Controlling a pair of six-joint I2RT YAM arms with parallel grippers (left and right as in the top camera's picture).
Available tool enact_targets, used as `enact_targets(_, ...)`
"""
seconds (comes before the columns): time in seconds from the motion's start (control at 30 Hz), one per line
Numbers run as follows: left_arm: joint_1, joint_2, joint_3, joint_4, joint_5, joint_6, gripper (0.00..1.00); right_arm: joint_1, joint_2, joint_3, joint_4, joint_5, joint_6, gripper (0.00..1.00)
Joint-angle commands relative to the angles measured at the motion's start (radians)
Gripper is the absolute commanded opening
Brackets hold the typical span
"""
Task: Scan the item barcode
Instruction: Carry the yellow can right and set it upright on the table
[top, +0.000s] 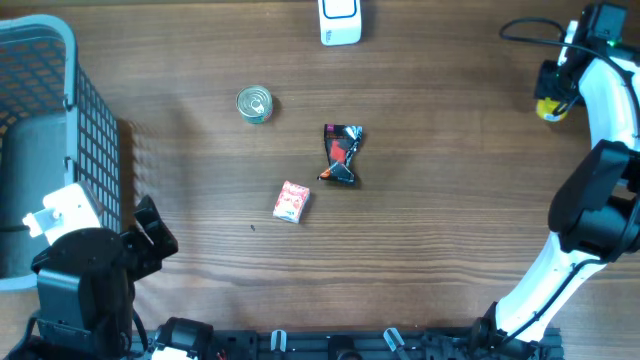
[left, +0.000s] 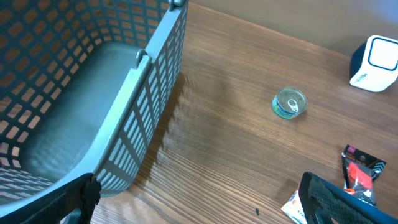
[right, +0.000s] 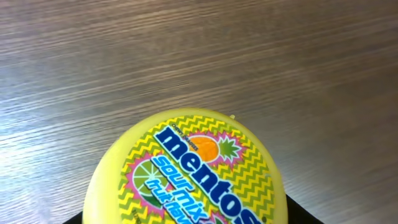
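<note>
On my right wrist feed, a yellow Mentos sour-mix tub (right: 186, 171) fills the lower middle, label facing me, with the wood-grain table (right: 186, 43) behind it.

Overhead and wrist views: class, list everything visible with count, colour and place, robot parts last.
Table: one, brown wood, beneath everything.
Basket: one, grey-blue, left edge.
Tin can: one, silver, left of centre.
Wrapper: one, black and red, centre.
Small packet: one, pink-white, near the wrapper.
White device: one, white, top edge.
Mentos tub: one, yellow, held at far right.
Cable: one, black, top right.
Left gripper: one, black, open, beside basket.
Right gripper: one, black, shut on Mentos tub.
</note>
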Motion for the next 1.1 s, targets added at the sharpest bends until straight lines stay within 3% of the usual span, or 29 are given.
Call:
enact_targets(0.0,-0.005,-0.003,-0.005,0.003,-0.029,0.002,1.00,0.007,-0.046,0.006,0.003,-0.019,0.030,0.48)
enact_targets(0.6,-0.005,-0.003,-0.005,0.002,-0.028,0.002,1.00,0.063,-0.046,0.006,0.029,-0.018,0.045,0.49)
enact_targets(1.07,-0.005,-0.003,-0.005,0.003,-0.028,0.001,1.00,-0.134,-0.046,0.005,0.036,0.010,0.040,0.54)
